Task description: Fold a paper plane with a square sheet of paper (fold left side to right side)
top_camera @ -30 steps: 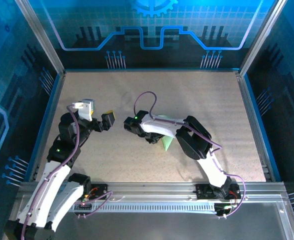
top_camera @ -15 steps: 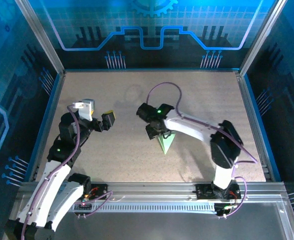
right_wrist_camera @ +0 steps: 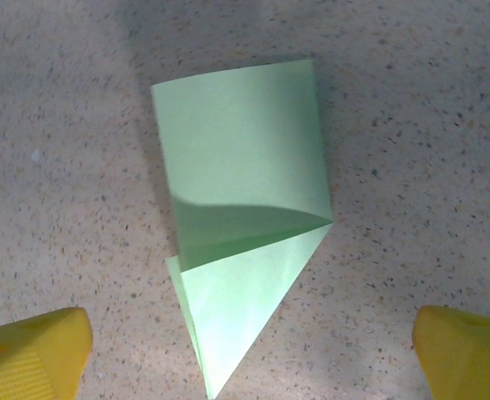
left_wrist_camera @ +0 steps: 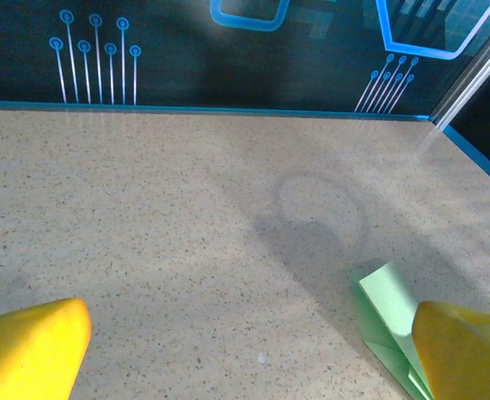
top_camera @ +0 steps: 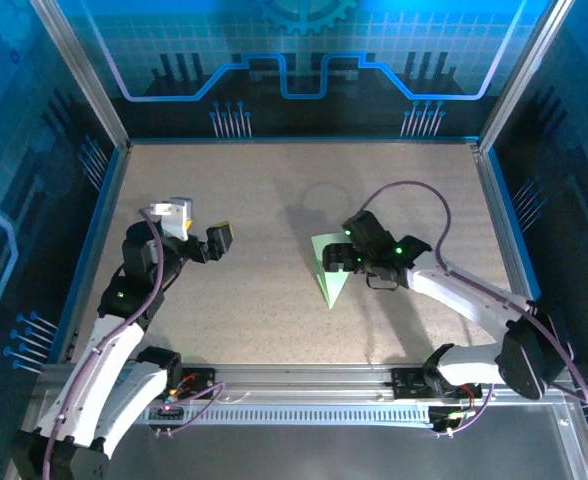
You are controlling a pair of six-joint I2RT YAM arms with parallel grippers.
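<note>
The square sheet of paper is now a pale green pointed paper plane (top_camera: 330, 272) lying on the table, tip toward the near edge. In the right wrist view the paper plane (right_wrist_camera: 241, 250) shows a loose upper flap curling up off the triangular nose. My right gripper (top_camera: 337, 261) hovers at the plane's right edge, open, and its yellow fingertips (right_wrist_camera: 30, 354) stand wide on either side of the nose without touching it. My left gripper (top_camera: 220, 239) is open too, well left of the paper. The plane's corner (left_wrist_camera: 387, 302) shows beside its right fingertip (left_wrist_camera: 466, 348).
The speckled table (top_camera: 274, 190) is fenced by a blue-edged metal frame (top_camera: 299, 139) at the back and rails on both sides. A purple cable (top_camera: 404, 190) loops above the right arm. Bare tabletop lies between the grippers and behind the paper.
The right arm swung to the right, off the paper, and its gripper opened, letting the paper go. The plane now lies partly uncovered. The left arm has stayed put.
</note>
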